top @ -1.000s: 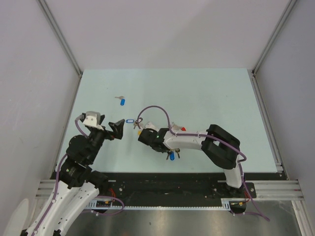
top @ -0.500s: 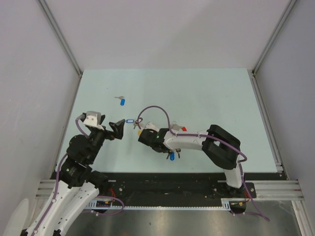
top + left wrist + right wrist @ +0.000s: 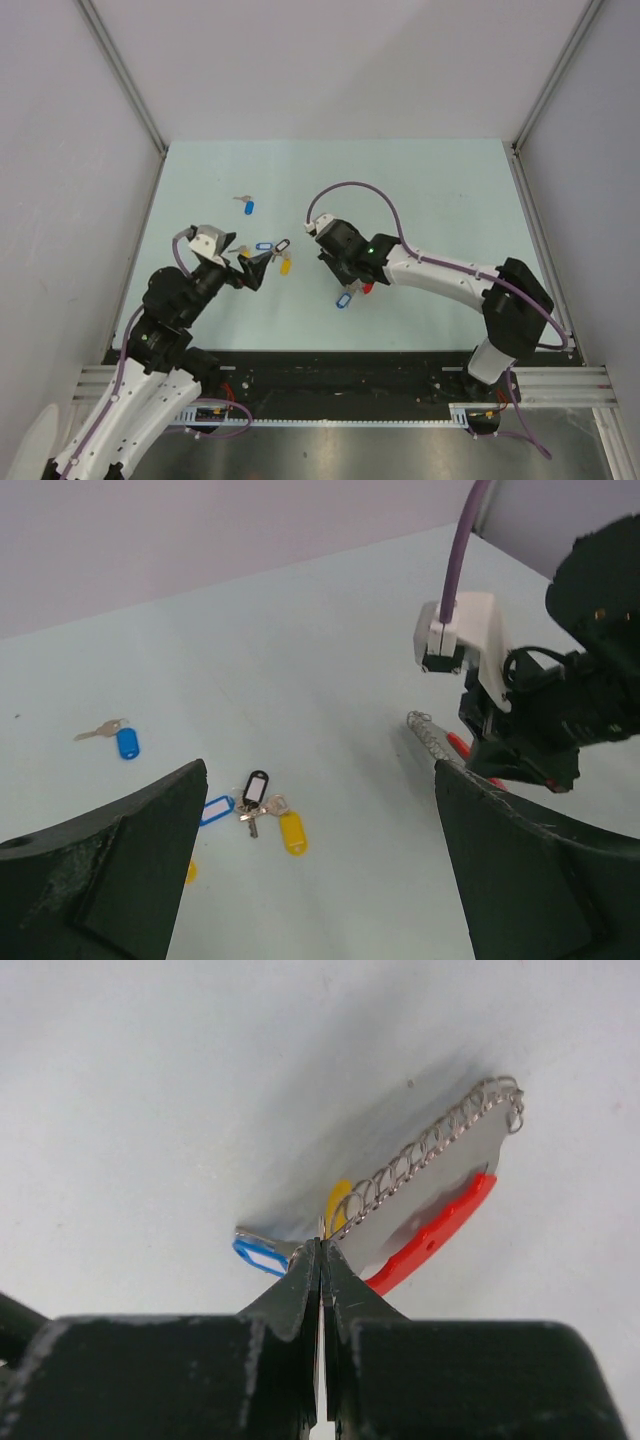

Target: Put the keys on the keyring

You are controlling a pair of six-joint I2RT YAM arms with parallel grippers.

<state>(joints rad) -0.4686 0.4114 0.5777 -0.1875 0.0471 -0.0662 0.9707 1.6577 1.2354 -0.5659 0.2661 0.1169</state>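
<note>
Pinched the large keyring of thick red plastic arc and silvery metal links (image 3: 440, 1223) in the right hand (image 3: 320, 1250), jaws pressed fully together on it about where arc meets links. Held it apparently clear of the pale green tabletop (image 3: 450, 190), probably to leave the links hanging free for threading. Saw a blue tag (image 3: 262, 1255) and a yellow tag (image 3: 338, 1205) right beside that grip; could not tell whether already on the ring or merely behind it. Held the left hand (image 3: 320, 780) wide open and empty, high above the tabletop and well away from a cluster of silver keys (image 3: 262, 805) with blue-edged, black and yellow tags, seemingly ready to pick one. Noted a lone blue-tagged key (image 3: 120, 740) lying well apart on the tabletop.
</note>
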